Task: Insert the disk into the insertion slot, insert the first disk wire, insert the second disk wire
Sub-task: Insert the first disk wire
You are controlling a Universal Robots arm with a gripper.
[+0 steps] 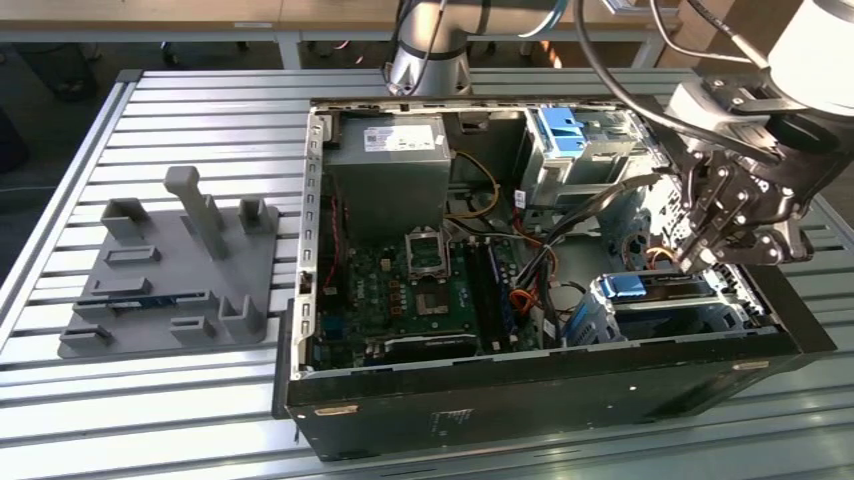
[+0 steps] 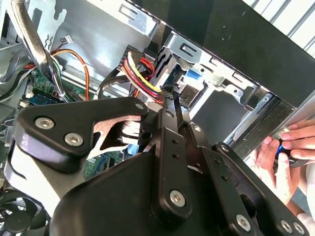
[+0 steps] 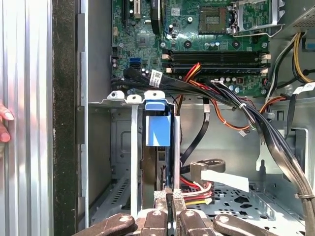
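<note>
A slatted metal bench point(image 1: 200, 90) carries an open black computer case point(image 1: 534, 390), with a grey moulded fixture point(image 1: 174, 280) right beside it, toward the exterior view's left. In the case's corner, the perforated silver insertion slot point(image 3: 134, 147) holds the disk point(image 3: 158, 129), its light-blue frame edge showing. The black end effector point(image 3: 170, 199) hangs just beside it, fingers closed, apparently pinching the red-and-yellow disk wire point(image 3: 194, 189). A person's hand point(image 2: 288, 147) lies beside the case's outer wall.
</note>
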